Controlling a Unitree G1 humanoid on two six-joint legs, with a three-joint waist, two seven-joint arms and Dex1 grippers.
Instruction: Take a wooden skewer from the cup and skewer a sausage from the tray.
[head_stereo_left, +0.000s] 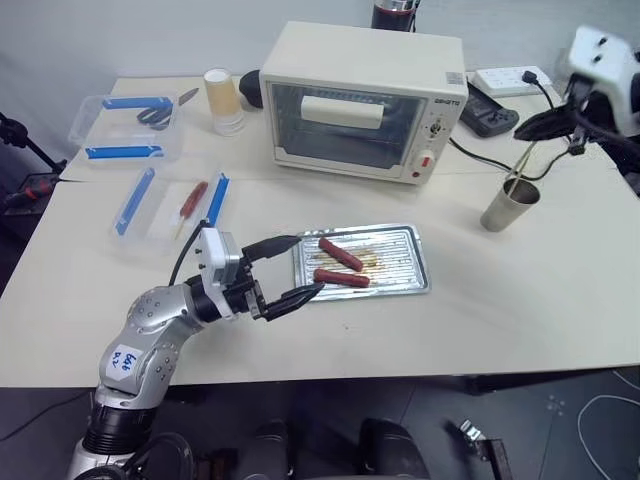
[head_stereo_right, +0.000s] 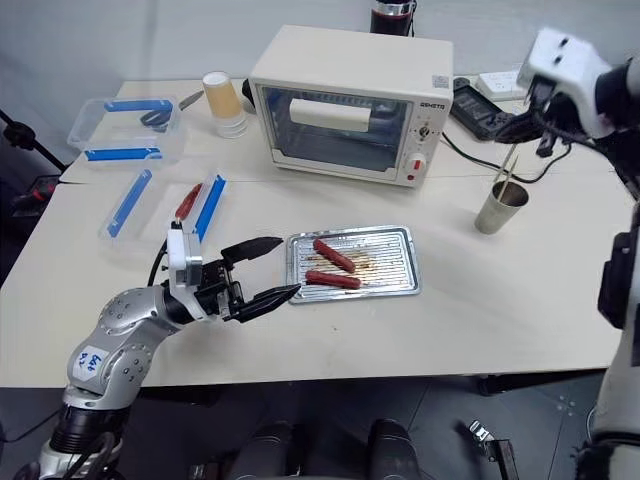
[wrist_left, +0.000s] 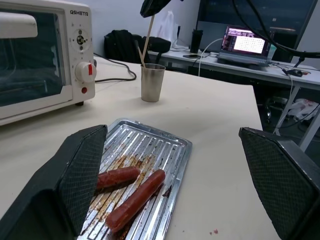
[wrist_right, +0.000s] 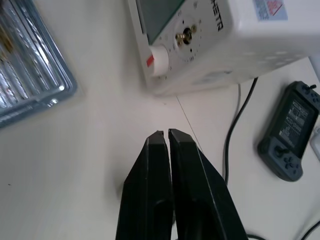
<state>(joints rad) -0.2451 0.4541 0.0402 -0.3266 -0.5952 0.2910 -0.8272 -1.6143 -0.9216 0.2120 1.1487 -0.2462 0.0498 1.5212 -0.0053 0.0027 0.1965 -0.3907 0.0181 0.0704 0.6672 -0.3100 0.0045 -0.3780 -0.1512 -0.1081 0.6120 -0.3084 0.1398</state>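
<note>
So the right pincer (head_stereo_left: 541, 124) was up above the cup (head_stereo_left: 509, 205), fingers pressed together on the top end of the wooden skewer (head_stereo_left: 524, 160). In the left wrist view you could see that stick (wrist_left: 146, 35) running at a slant from the black fingertips down into the cup (wrist_left: 152, 82), its lower end inside the rim. From the right wrist view we got the two fingers (wrist_right: 170, 165) closed flat against each other, though we couldn't make out the stick between them there.

The cup stood on the counter (head_stereo_left: 520, 300) just right of the toaster oven (head_stereo_left: 360, 100), with a black cable (head_stereo_left: 480, 160) trailing between the two. A dark handheld gadget (head_stereo_left: 487, 112) lay behind the cup, beside the oven's right end.

The left pincer (head_stereo_left: 288, 268) sat wide open and held nothing, hovering right at the left end of the tray (head_stereo_left: 405, 262), which lay in front of the oven. Two sausages were in the tray: the sausage (head_stereo_left: 341, 279) nearer the counter's front edge, and the other sausage (head_stereo_left: 339, 253) angled just behind it, both on the left half over brown grease stains.

Off to the left of the oven we saw a yellow-tan cup (head_stereo_left: 222, 98), a clear box with blue clips (head_stereo_left: 125, 127), and a second clear box (head_stereo_left: 170, 205) with a reddish piece inside.
</note>
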